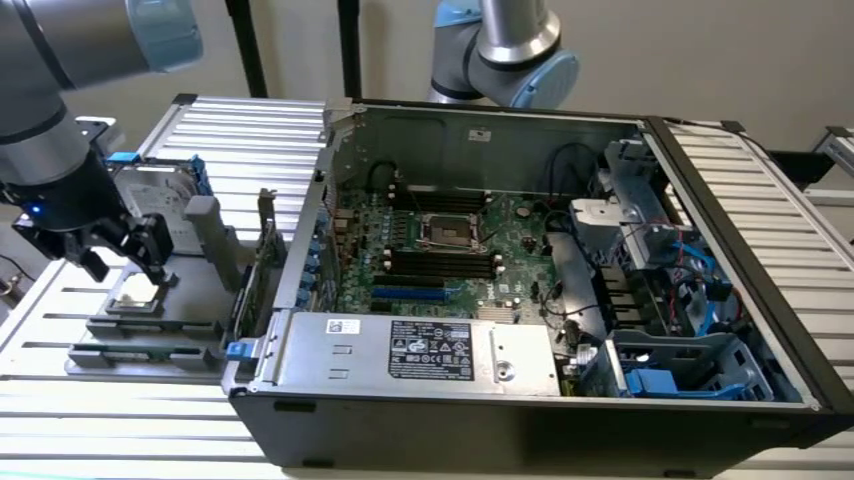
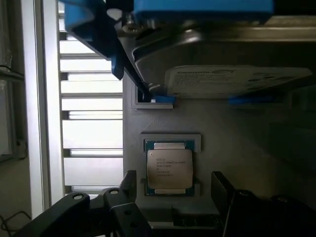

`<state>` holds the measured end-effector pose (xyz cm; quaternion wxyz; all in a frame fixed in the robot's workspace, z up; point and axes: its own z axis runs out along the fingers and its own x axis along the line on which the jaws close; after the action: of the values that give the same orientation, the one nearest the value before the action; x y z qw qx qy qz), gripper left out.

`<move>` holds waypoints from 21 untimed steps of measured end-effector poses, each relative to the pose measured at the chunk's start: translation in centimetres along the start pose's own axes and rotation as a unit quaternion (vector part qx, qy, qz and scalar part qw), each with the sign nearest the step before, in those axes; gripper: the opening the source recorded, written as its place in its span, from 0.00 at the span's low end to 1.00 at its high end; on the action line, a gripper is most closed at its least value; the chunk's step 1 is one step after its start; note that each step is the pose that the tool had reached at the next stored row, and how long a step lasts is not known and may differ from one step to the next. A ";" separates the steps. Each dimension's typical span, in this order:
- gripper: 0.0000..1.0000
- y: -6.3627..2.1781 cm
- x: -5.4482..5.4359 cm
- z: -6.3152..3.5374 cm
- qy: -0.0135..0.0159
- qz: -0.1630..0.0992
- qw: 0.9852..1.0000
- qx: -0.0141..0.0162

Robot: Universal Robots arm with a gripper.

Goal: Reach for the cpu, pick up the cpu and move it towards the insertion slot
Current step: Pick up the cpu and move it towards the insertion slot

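My black two-finger gripper [image 1: 127,266] hangs with its jaws apart and nothing held, low over the small flat square cpu with the silver metal top [image 1: 138,293]. In the wrist view the cpu [image 2: 169,169] lies flat in a square recess of the grey plastic fixture [image 2: 232,148], and my fingers [image 2: 129,183] stand on either side of it; I can't tell whether they touch it. The silver hard drive with blue rails [image 1: 154,200] stands just behind, and the metal-framed square insertion slot [image 1: 450,232] sits well apart, on the green motherboard [image 1: 527,225] inside the open black computer case [image 1: 534,420], toward the exterior view's right.
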<state>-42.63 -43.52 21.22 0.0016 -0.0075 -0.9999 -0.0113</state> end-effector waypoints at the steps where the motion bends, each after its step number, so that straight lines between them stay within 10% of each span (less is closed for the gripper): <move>1: 0.71 0.00 0.0 0.08 0.000 0.000 1.000 0.000; 21: 0.71 -0.03 0.0 1.68 0.003 -0.006 1.000 0.000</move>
<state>-42.62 -43.51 19.54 0.0042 -0.0014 -0.9999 -0.0110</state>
